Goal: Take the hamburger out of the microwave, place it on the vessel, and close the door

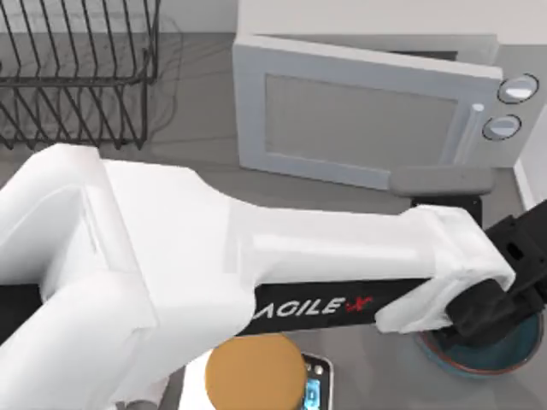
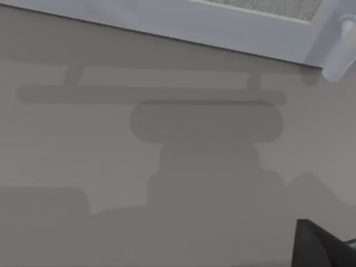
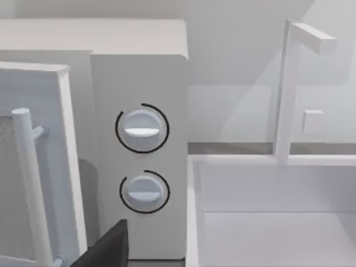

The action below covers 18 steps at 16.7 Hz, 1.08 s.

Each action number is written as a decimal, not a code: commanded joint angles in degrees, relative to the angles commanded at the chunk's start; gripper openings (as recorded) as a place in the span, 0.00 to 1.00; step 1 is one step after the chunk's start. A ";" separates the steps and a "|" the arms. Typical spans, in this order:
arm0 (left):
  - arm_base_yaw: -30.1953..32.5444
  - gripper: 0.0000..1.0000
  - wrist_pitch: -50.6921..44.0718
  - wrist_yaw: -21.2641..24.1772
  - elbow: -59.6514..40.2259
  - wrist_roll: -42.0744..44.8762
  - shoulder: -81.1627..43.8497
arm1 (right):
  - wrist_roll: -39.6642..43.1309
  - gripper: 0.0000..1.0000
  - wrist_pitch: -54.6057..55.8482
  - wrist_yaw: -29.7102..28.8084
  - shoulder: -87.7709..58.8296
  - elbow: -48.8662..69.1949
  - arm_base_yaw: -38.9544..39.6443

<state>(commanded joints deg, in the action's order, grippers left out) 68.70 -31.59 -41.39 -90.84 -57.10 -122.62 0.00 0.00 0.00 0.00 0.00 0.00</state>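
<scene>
The microwave [image 1: 376, 111] stands at the back of the worktop [image 1: 197, 162], right of a wire rack [image 1: 77, 77]. Its door [image 1: 359, 120] is nearly shut, standing slightly ajar in the right wrist view, with the bar handle [image 3: 33, 189] just beside the two knobs [image 3: 142, 129].

The left arm [image 1: 256, 265] stretches across in front of the microwave, and its gripper [image 1: 491, 307] hangs over the vessel [image 1: 504, 354], which sits on the worktop in front of the microwave's knob side. The gripper's dark body covers most of the bowl, and whether its fingers are wide or narrow cannot be told. The hamburger cannot be made out.

An orange disc [image 1: 255, 371] lies in front of the microwave, below the arm.

Beside the microwave's knob side, the right wrist view shows a white sink [image 3: 267, 211] with a faucet [image 3: 295, 83]
</scene>
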 joint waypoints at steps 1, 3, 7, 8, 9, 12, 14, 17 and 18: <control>0.44 0.00 -1.30 -0.16 -2.36 -0.54 -1.55 | 0.00 1.00 0.00 0.00 0.00 0.00 0.00; 1.02 0.00 -3.05 -0.37 -5.25 -1.25 -3.61 | 0.00 1.00 0.00 0.00 0.00 0.00 0.00; 1.14 0.00 -3.41 -0.42 -5.83 -1.40 -4.03 | 0.00 1.00 0.00 0.00 0.00 0.00 0.00; 0.82 0.00 -3.23 -0.32 -5.73 -1.37 -3.80 | 0.00 1.00 0.00 0.00 0.00 0.00 0.00; 0.64 0.00 -3.16 -0.22 -5.92 -1.18 -3.97 | 0.00 1.00 0.00 0.00 0.00 0.00 0.00; -2.62 0.00 -1.96 1.41 -10.07 2.54 -7.32 | 0.00 1.00 0.00 0.00 0.00 0.00 0.00; -5.92 0.00 -0.75 3.03 -15.15 6.61 -10.35 | 0.00 1.00 0.00 0.00 0.00 0.00 0.00; -9.61 0.00 0.65 4.91 -19.27 10.60 -13.62 | 0.00 1.00 0.00 0.00 0.00 0.00 0.00; -9.76 0.00 0.72 5.01 -19.44 10.76 -13.78 | 0.00 1.00 0.00 0.00 0.00 0.00 0.00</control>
<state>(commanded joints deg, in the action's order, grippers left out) 58.94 -30.87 -36.38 -110.29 -46.34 -136.40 0.00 0.00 0.00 0.00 0.00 0.00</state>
